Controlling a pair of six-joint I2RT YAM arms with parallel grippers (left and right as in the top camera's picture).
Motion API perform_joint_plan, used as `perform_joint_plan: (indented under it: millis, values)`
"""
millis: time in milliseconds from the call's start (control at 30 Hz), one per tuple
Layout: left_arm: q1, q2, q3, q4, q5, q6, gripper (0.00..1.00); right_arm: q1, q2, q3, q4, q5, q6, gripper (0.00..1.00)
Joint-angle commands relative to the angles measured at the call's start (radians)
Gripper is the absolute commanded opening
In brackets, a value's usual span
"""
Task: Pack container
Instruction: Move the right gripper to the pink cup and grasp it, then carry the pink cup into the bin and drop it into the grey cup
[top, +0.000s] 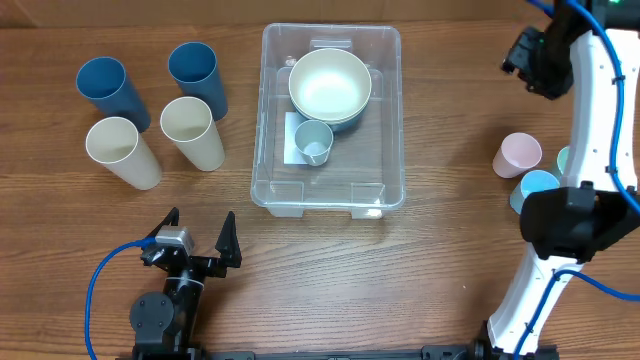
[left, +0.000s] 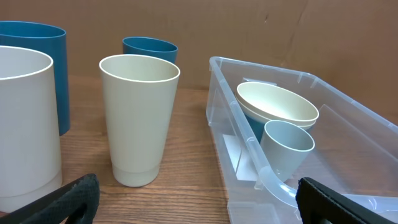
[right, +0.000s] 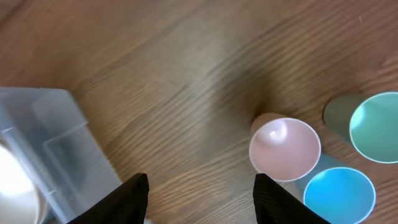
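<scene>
- My right gripper (right: 202, 198) has its fingers apart with nothing between them. It hangs over bare surface (right: 186, 74), and its wrist view looks straight down.
- Just to the right of those fingers in that view is the pink cup (right: 285, 149), upright with its mouth open. A blue cup (right: 339, 194) touches it below, and a green cup (right: 376, 127) sits near the right edge.
- My left gripper (left: 199, 208) is also spread wide and empty. It sits low at the bottom of its view, facing a cream tumbler (left: 138, 121).
- The container (top: 385, 150) stands at the centre of the overhead frame. It holds a white bowl (top: 330, 83) nested on a blue one, with a small grey cup (top: 314, 140) just below them.
- Four tall tumblers stand outside it at the upper left, and the three small cups stand at the right.
- I judge the packing partly done, with the step in hand a reach for the pink cup.
- Next I would centre the fingers over its rim and descend. The pinch should be on the side away from the blue cup, which could be knocked over.
</scene>
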Motion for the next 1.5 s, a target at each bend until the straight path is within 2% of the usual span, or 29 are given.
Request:
perform_joint_plan:
  millis: [0,133,400,500,567,667,700,767,867,933,1100,1167,1267,1467]
  values:
    - [-0.004,-0.008,-0.003,-0.002,-0.006,0.02,1.0,-0.018,-0.003,-0.121,0.026,-0.019,0.015,0.56]
    - [-0.004,-0.008,-0.003,-0.002,-0.006,0.02,1.0,-0.041,-0.003,-0.311,0.102,0.005,0.066,0.55]
    - [-0.004,-0.008,-0.003,-0.002,-0.006,0.02,1.0,-0.063,-0.003,-0.542,0.275,0.006,0.068,0.54]
    - [-0.004,-0.008,-0.003,-0.002,-0.006,0.02,1.0,-0.063,-0.003,-0.604,0.333,0.006,0.068,0.49]
    - [-0.004,-0.008,-0.003,-0.002,-0.006,0.02,1.0,-0.063,-0.002,-0.641,0.363,0.005,0.068,0.39]
    - [-0.004,-0.008,-0.003,-0.002,-0.006,0.02,1.0,-0.063,-0.002,-0.649,0.375,0.006,0.064,0.07]
    - [-0.004,-0.008,-0.003,-0.002,-0.006,0.02,1.0,-0.063,-0.003,-0.648,0.375,0.006,0.064,0.04]
    - [-0.004,-0.008,-0.003,-0.002,-0.006,0.02,1.0,-0.063,-0.003,-0.648,0.379,0.006,0.06,0.04]
    - [-0.004,-0.008,-0.003,-0.002,-0.006,0.02,1.0,-0.056,-0.003,-0.599,0.353,0.005,0.028,0.04]
    - [-0.004,-0.008,-0.003,-0.002,-0.006,0.02,1.0,-0.045,-0.003,-0.504,0.289,0.006,0.011,0.04]
    - [-0.004,-0.008,-0.003,-0.002,-0.006,0.02,1.0,0.018,-0.004,-0.101,0.085,0.002,0.011,0.04]
    - [-0.004,-0.008,-0.003,-0.002,-0.006,0.02,1.0,0.093,-0.004,0.091,-0.008,0.0,-0.009,0.04]
    - [-0.004,-0.008,-0.003,-0.002,-0.006,0.02,1.0,0.237,-0.013,0.222,-0.043,-0.029,-0.069,0.04]
    - [-0.004,-0.008,-0.003,-0.002,-0.006,0.02,1.0,0.584,-0.02,0.219,-0.028,0.024,-0.071,0.04]
